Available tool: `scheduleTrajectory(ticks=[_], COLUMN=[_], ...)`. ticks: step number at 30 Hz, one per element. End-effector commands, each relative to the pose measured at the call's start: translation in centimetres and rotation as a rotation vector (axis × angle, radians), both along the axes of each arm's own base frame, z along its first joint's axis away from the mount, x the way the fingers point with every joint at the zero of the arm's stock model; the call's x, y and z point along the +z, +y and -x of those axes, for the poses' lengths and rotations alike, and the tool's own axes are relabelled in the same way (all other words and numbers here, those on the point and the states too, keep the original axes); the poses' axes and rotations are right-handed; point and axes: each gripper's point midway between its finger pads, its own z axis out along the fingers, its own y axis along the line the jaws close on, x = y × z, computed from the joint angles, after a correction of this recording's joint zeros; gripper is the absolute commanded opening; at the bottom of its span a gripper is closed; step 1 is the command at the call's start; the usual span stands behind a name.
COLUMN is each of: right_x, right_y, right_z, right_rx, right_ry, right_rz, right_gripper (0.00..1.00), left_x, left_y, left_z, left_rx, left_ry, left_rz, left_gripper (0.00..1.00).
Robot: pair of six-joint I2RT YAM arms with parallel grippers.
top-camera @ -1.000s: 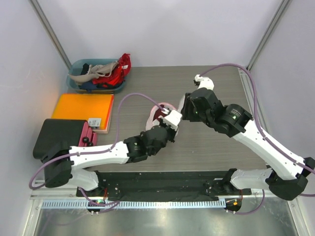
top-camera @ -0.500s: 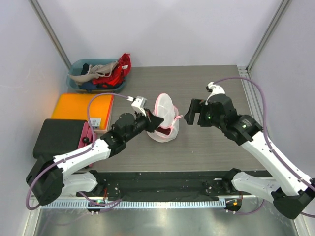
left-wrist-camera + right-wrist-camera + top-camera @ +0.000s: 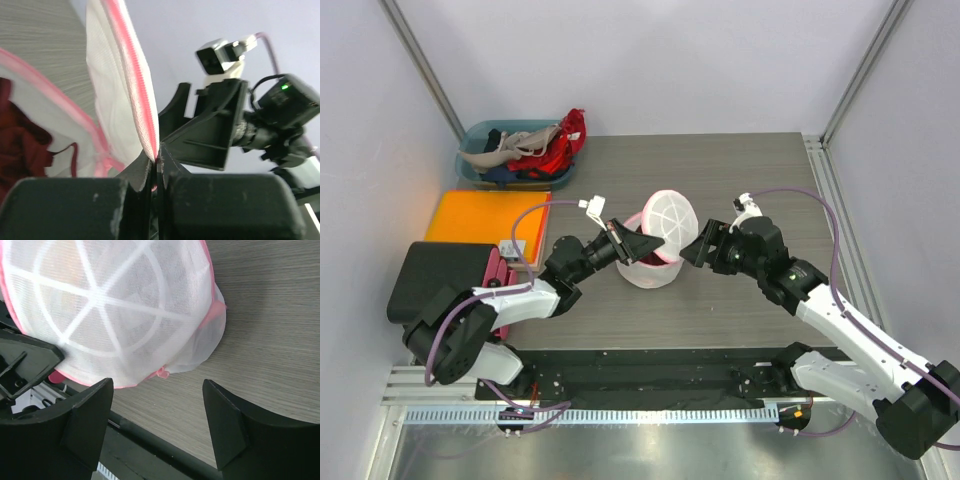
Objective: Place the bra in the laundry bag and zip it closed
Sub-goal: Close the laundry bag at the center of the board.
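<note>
Two grippers, bag flap raised

At the middle of the table, the laundry bag holds the dark red bra, and its flap has now swung upright. The left gripper is clamped on the flap's pink zip trim. The right gripper has let go and hangs wide open and empty, just beside the bag. Zipping looks next.

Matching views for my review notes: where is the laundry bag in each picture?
Top external: laundry bag mid-picture, lid raised.
Left wrist: laundry bag upper left to centre, pink edge pinched in the left gripper.
Right wrist: laundry bag fills the upper left.
Shared landmark: the wood-grain table under it.
</note>
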Motion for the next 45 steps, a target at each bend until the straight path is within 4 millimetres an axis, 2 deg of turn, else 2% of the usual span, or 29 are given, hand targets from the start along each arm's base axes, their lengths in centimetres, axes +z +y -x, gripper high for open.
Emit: scheduleTrajectory(ticks=[1,2,3,4,5,6,9,13,20,23,26,27,33,35,37,40,41,45], right_x=[2.2,1.4,2.1,0.9,0.9,1.3,1.0,-0.3,0.0,0.2,-0.4,0.0,-1.5,-2.3,-2.2,-2.4,-2.4,-2.2], right_y=[0.7,0.8,1.2,1.2,1.3,1.6,2.0,1.6,1.2,1.4,1.8,2.0,2.1,2.1,2.4,2.7,2.8,3.1], right_z=[-0.6,-0.3,-0.4,-0.1,0.0,-0.2,-0.2,-0.5,-1.7,-2.3,-2.9,-3.0,-3.3,-3.3,-3.3,-3.6,-3.6,-3.8], right_rx=[-0.019,-0.010,-0.006,-0.009,-0.003,-0.006,0.009,-0.023,-0.065,-0.068,-0.068,-0.067,-0.078,-0.087,-0.069,-0.056,-0.044,-0.024], right_ry=[-0.069,-0.051,-0.078,-0.064,-0.072,-0.092,-0.115,-0.116,-0.141,-0.152,-0.127,-0.137,-0.101,-0.083,-0.093,-0.095,-0.105,-0.126], right_rz=[-0.130,-0.137,-0.181,-0.189,-0.213,-0.255,-0.300,-0.313,-0.447,-0.476,-0.495,-0.519,-0.519,-0.511,-0.516,-0.521,-0.519,-0.528], right_gripper=[0.73,0.72,0.72,0.72,0.71,0.73,0.78,0.82,0.81,0.85,0.88,0.87,0.85,0.81,0.79,0.67,0.54,0.40], left_x=[3.9,3.2,2.7,2.4,2.1,1.9,1.1,0.7,-0.6,-1.2,-1.1,-1.0,-0.9,-0.8,-0.7,-0.7,-0.9,-1.8], left_y=[-0.2,-0.3,-0.4,-0.4,-0.3,-0.1,0.6,1.0,1.4,1.5,1.3,1.3,1.3,1.3,1.2,1.0,1.0,0.9], left_z=[0.7,0.3,0.2,0.1,-0.1,-0.2,-0.7,-1.3,-2.1,-2.3,-2.2,-2.3,-2.2,-2.1,-2.1,-2.0,-2.0,-2.1], left_rx=[-0.073,-0.075,-0.080,-0.081,-0.077,-0.071,-0.053,-0.042,-0.044,-0.047,-0.061,-0.062,-0.071,-0.077,-0.082,-0.102,-0.103,-0.112], left_ry=[-0.036,-0.017,0.004,0.029,0.035,0.045,0.081,0.098,0.152,0.177,0.181,0.180,0.183,0.180,0.180,0.181,0.187,0.205], left_rz=[0.192,0.192,0.190,0.197,0.204,0.209,0.214,0.210,0.203,0.201,0.205,0.206,0.210,0.211,0.210,0.207,0.204,0.160], left_gripper=[0.00,0.00,0.00,0.00,0.00,0.00,0.00,0.00,0.00,0.00,0.00,0.00,0.00,0.00,0.00,0.00,0.00,0.00])
